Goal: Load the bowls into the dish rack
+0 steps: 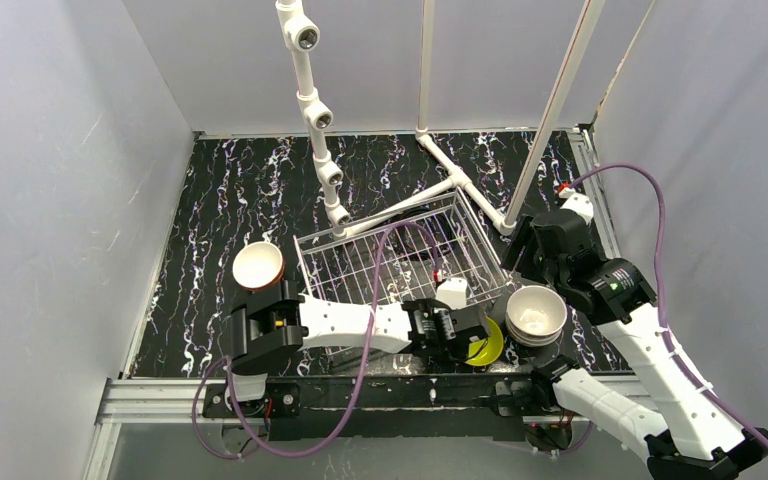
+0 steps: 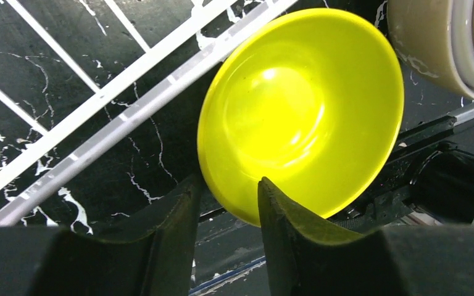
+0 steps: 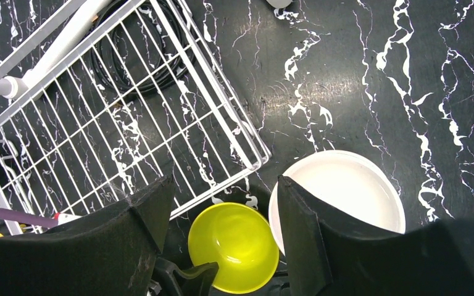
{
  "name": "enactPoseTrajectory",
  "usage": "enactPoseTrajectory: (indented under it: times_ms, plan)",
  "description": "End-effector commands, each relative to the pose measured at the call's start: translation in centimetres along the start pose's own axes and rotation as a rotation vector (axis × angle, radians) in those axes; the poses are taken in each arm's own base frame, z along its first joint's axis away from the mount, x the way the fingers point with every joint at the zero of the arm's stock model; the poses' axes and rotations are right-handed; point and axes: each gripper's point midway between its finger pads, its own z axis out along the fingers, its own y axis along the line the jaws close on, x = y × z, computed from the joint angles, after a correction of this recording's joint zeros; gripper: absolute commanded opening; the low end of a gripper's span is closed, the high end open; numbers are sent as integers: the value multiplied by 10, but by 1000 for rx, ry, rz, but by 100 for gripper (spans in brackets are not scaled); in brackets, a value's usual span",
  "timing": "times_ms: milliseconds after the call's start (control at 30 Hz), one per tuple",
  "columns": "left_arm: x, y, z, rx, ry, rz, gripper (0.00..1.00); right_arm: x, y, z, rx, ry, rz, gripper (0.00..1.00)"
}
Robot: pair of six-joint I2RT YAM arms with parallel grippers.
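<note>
- Down at the near edge of the table (image 1: 220, 200), just outside the dish rack's near right corner, I am working on the first pick-up. My left end effector (image 2: 228, 185) is straddling the lower rim of the yellow-green bowl (image 2: 296, 111), jaws standing narrow with a finger on each side. I cannot tell whether they are pinching it.
- That bowl is tilting on its edge, not yet loaded.
- Just to its right, a stack of bowls (image 1: 535, 310) is sitting with a white one on top. My right end effector (image 3: 223, 182) is hovering above it, jaws wide and holding nothing.
- Next, I am judging, comes a firm pinch, then a lift clear of the low wire wall without nudging the stack.
- Beyond, the dish rack (image 1: 390, 262) is showing no bowl inside.
- A bowl, white inside and orange outside (image 1: 258, 265), is sitting by its left side.
</note>
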Motion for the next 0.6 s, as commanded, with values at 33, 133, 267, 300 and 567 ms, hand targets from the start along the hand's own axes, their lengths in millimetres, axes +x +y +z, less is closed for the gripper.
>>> enactPoseTrajectory:
  times_ms: [33, 133, 267, 300, 567]
  plan:
    - [-10, -4, -6, -57, -21, -18, 32, 0, -2, -1, 6, -9, 10, 70]
    - [-9, -1, -6, -71, -20, -30, 20, 5, 0, 0, -7, 7, 15, 70]
    - [-10, 0, -11, -69, -22, -39, 0, 3, 1, -2, -17, 2, 23, 71]
    - [-11, 0, -12, -67, -25, -37, 0, 2, 2, -3, -20, -2, 25, 70]
    - [-24, -8, -37, 8, -50, 21, 0, -6, 25, -10, -123, 7, 32, 73]
